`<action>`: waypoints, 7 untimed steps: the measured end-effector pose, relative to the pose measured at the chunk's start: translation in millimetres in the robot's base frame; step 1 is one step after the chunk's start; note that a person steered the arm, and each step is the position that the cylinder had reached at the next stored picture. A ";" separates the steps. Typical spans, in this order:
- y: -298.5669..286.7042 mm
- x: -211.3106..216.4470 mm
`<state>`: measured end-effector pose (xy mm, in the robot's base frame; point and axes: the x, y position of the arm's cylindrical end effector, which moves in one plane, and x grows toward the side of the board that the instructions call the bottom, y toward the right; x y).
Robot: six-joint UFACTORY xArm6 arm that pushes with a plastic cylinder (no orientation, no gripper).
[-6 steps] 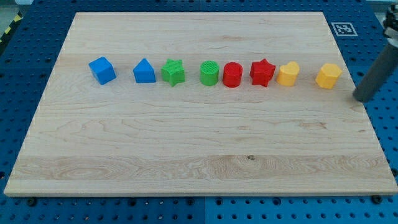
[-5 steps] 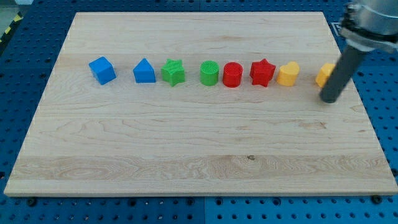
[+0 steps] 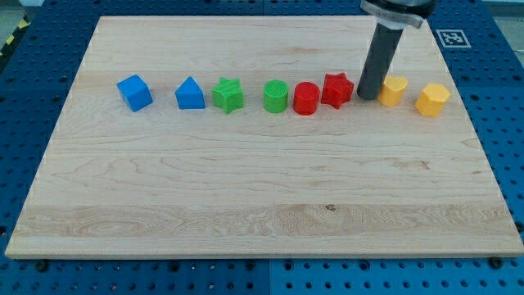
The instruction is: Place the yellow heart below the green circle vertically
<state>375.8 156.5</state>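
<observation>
While the blocks stand in one row across the upper half:
Board: wooden board [image 3: 262, 188] on a blue pegboard [image 3: 24, 98].
Rod: no jaws, grasps nothing; my tip [image 3: 367, 97] sits between red star [image 3: 336, 89] and yellow heart [image 3: 394, 90], just beside both.
Yellow heart: in the row, well right of green circle [image 3: 276, 97].
Others: blue cube [image 3: 134, 93], blue pentagon-like block [image 3: 190, 94], green star [image 3: 228, 95], red cylinder [image 3: 306, 98], yellow hexagon [image 3: 432, 100].

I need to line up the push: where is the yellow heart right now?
The yellow heart sits in the block row toward the view's right, between my tip, close on its left, and the yellow hexagon on its right.
</observation>
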 end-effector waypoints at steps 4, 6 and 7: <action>59.2 -33.1; 36.5 -1.9; 12.1 15.1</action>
<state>390.9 168.7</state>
